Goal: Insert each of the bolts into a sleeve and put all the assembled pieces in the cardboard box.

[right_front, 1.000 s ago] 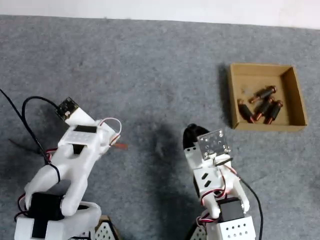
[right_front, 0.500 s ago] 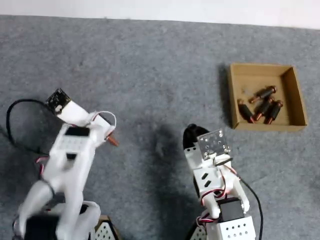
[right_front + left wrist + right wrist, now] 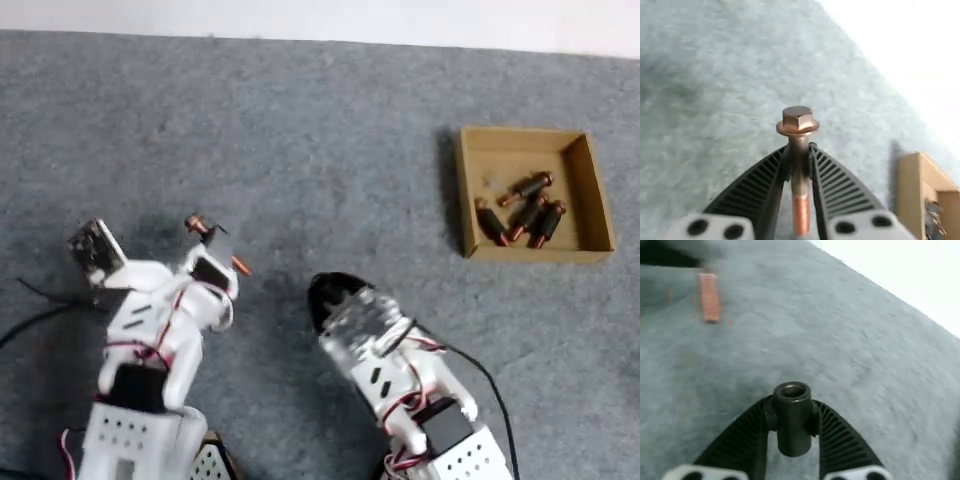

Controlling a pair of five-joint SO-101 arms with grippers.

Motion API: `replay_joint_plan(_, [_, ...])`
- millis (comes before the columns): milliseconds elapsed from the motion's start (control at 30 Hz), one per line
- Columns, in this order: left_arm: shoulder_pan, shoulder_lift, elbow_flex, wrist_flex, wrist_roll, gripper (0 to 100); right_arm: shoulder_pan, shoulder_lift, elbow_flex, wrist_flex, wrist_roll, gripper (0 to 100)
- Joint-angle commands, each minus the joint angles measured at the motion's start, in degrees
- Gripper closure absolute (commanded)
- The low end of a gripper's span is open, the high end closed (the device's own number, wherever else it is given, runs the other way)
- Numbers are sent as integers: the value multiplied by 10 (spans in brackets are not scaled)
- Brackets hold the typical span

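Open brown cardboard box (image 3: 912, 192) was cut by frame edge in left wrist view, contents blurred. Shank of copper hex-head bolt (image 3: 798, 122) sat partly hidden btwn fingers of left gripper (image 3: 799, 149); black tubular sleeve (image 3: 792, 422) likewise in right gripper (image 3: 792, 410). White right arm (image 3: 385, 365), well apart from box, was smeared in high view.

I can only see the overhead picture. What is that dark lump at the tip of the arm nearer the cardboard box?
Observer: Its wrist camera shows a dark sleeve, clamped upright in the right gripper.
Operator: And the coppery stick on the other arm?
Observer: That is a bolt. The left gripper pinches its shank, and the hex head sticks out past the fingertips.
Operator: Is anything inside the sleeve?
Observer: No, its open end looks hollow from up close.
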Motion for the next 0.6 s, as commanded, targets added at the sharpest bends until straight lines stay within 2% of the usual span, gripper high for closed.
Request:
replay_joint_plan(0, [49, -146, 57, -13, -17, 996, -58, -12, 34, -4, 30, 995])
replay_joint_plan(100, [74, -210, 87, -13, -47, 996, -86, -7, 59, -44, 53, 995])
replay_joint_plan(433, [96, -193, 35, -9, -48, 996, -84, -7, 73, -44, 85, 995])
replay_joint_plan(567, [97, -193, -26, 62, -47, 996, -66, -7, 73, -44, 85, 995])
